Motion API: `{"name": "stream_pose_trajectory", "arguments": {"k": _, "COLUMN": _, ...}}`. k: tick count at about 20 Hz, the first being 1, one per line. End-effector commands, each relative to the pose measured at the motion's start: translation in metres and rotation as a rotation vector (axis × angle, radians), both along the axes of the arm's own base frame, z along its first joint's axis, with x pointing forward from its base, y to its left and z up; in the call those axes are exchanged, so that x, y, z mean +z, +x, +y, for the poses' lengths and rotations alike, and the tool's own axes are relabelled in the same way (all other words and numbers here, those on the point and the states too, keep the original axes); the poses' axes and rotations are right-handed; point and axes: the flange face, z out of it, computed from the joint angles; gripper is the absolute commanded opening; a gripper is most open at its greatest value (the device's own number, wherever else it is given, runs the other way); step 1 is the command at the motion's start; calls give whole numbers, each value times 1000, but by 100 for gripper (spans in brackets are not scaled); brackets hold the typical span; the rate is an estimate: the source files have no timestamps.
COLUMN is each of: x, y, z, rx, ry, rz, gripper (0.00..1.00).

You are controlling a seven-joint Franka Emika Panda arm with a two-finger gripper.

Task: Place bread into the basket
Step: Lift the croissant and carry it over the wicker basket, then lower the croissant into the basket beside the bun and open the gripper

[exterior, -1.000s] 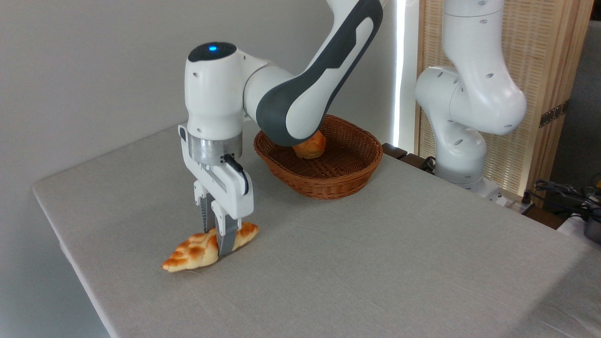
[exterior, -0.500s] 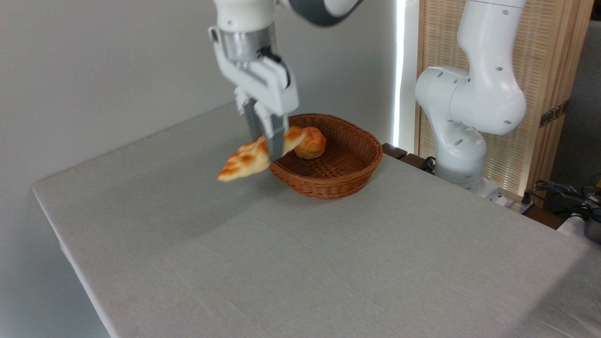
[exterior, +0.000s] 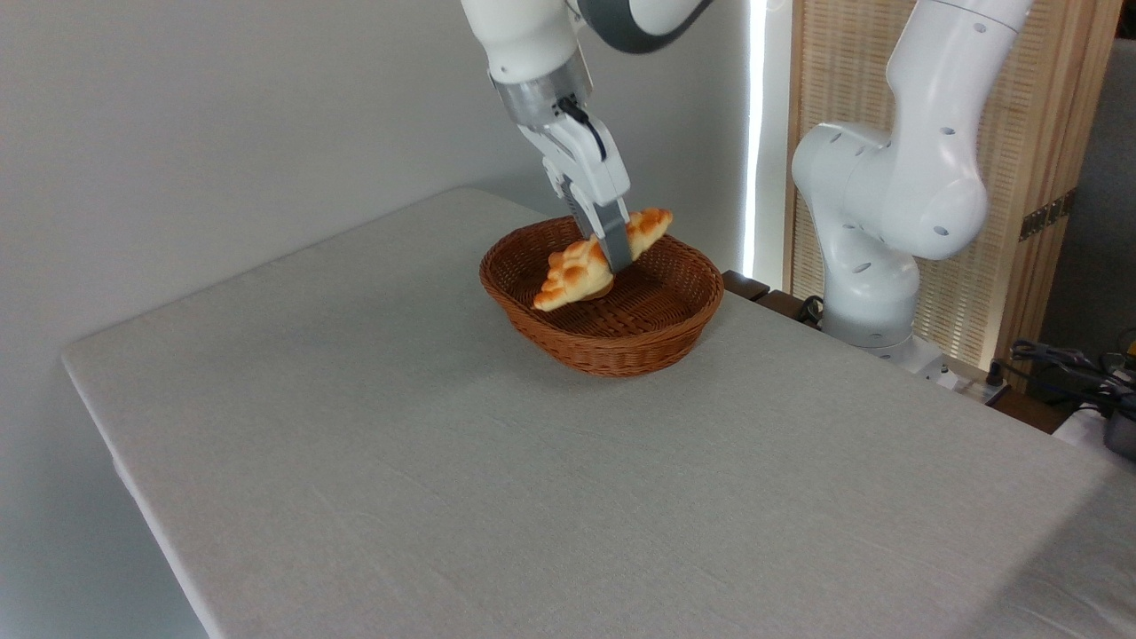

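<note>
While the gripper hangs tilted over the basket, its two fingers are clamped across the middle of the bread. That loaf sits crosswise between them, slanting: its lower left tip dips inside the basket, and its upper right tip pokes out past the fingers above the far rim. Whether the low tip touches the basket floor cannot be told. Beneath the basket, the table is covered in grey cloth.
</note>
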Motion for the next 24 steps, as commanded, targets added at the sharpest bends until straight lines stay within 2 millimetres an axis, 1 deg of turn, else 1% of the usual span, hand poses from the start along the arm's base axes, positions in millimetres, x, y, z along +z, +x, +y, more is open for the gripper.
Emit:
{"name": "stream_pose_trajectory", "arguments": {"k": 1, "x": -9, "y": -8, "z": 2, "rx": -5, "ry": -2, "rz": 41, "gripper": 41}}
{"name": "stream_pose_trajectory", "arguments": {"k": 2, "x": -13, "y": -7, "z": 3, "rx": -3, "ry": 0, "rz": 47, "gripper": 41}}
{"name": "stream_pose_trajectory", "arguments": {"k": 3, "x": -14, "y": -7, "z": 2, "rx": -4, "ry": -1, "rz": 47, "gripper": 45}}
{"name": "stream_pose_trajectory", "arguments": {"k": 4, "x": -15, "y": -7, "z": 3, "rx": -2, "ry": 1, "rz": 50, "gripper": 62}}
{"name": "stream_pose_trajectory", "arguments": {"k": 5, "x": -17, "y": -7, "z": 3, "rx": -1, "ry": 0, "rz": 52, "gripper": 85}}
{"name": "stream_pose_trajectory", "arguments": {"k": 6, "x": -17, "y": -7, "z": 3, "rx": -2, "ry": 2, "rz": 53, "gripper": 97}}
{"name": "stream_pose_trajectory", "arguments": {"k": 7, "x": -18, "y": -5, "z": 4, "rx": 5, "ry": 0, "rz": 52, "gripper": 100}}
{"name": "stream_pose_trajectory", "arguments": {"k": 12, "x": -18, "y": 0, "z": 2, "rx": 59, "ry": 0, "rz": 20, "gripper": 100}}
{"name": "stream_pose_trajectory", "arguments": {"k": 18, "x": -16, "y": 1, "z": 2, "rx": 61, "ry": -1, "rz": 17, "gripper": 100}}
{"name": "stream_pose_trajectory", "arguments": {"k": 20, "x": -11, "y": 2, "z": 2, "rx": 63, "ry": -7, "rz": 7, "gripper": 100}}
{"name": "stream_pose_trajectory", "arguments": {"k": 21, "x": -5, "y": 5, "z": 3, "rx": 68, "ry": -12, "rz": -6, "gripper": 100}}
{"name": "stream_pose_trajectory", "arguments": {"k": 22, "x": 6, "y": 9, "z": 4, "rx": 72, "ry": -22, "rz": -29, "gripper": 100}}
{"name": "stream_pose_trajectory", "arguments": {"k": 24, "x": 44, "y": 23, "z": 5, "rx": 83, "ry": -52, "rz": -103, "gripper": 100}}
